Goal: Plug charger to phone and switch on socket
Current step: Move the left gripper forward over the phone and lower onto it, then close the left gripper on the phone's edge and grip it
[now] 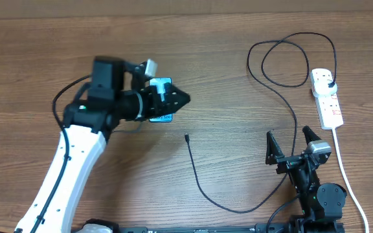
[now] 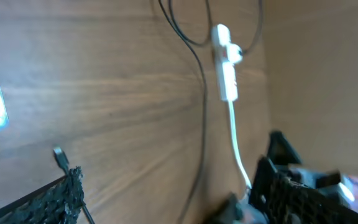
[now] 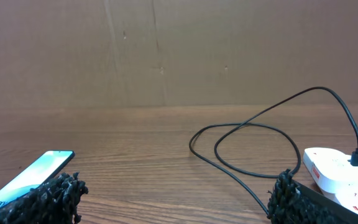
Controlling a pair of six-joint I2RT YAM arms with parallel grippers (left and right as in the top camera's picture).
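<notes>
My left end effector (image 1: 172, 98) hangs over the phone (image 1: 163, 117), fingers spread wide with nothing between them; whether it touches the phone I cannot tell from above. The phone lies flat on the wooden table (image 1: 44, 65), screen up and lit pale blue, its two ends showing on either side of my left wrist. Right of the phone and a little nearer to my base lies the charger's small black connector tip (image 1: 186, 138), apart from the phone and plugged into nothing. From that tip the charger (image 1: 196, 175) runs as a thin black cable toward my base, bends right, then climbs away from the phone in a large loop to the black plug (image 1: 329, 84). My right end effector (image 1: 291, 144) sits far right of the phone, low near the table edge, also spread wide and empty; the cable passes beneath it. Farther right than anything else from the phone lies the socket (image 1: 329, 107) — a white strip with red-marked switches, the plug seated in its far end — and its thick white cord (image 1: 345, 175) trails back toward my base.
</notes>
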